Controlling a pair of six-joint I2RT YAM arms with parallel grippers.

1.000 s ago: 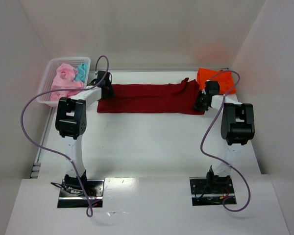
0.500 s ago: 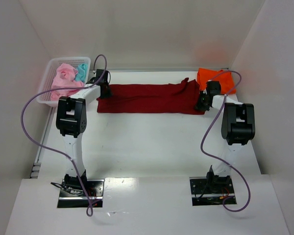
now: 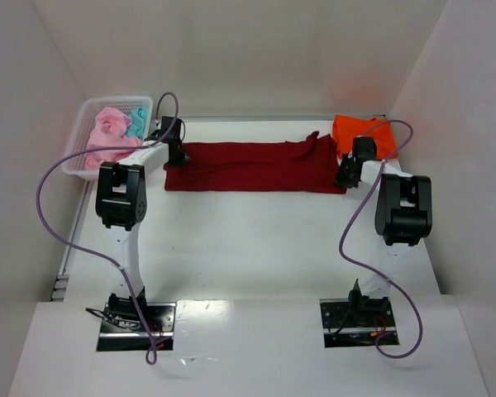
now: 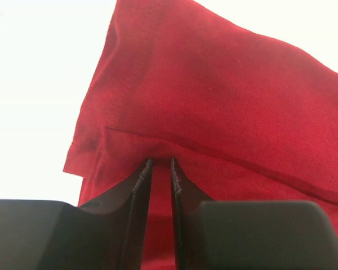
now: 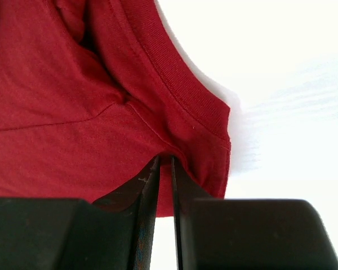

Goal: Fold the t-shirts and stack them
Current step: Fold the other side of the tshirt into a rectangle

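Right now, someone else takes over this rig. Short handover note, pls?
Hands: left hand is pinched nearly shut on the left end of the dark red t-shirt; right hand is pinched on its right end, by the ribbed edge.
Things: the dark red t-shirt lies as a long strip across the far table. The orange t-shirt is at the far right corner. The pink t-shirts and teal t-shirt are bunched in the white basket.
Done: orange looks folded; red looks folded lengthwise.
Left: finish folding red, stack it, then fold the basket's shirts.
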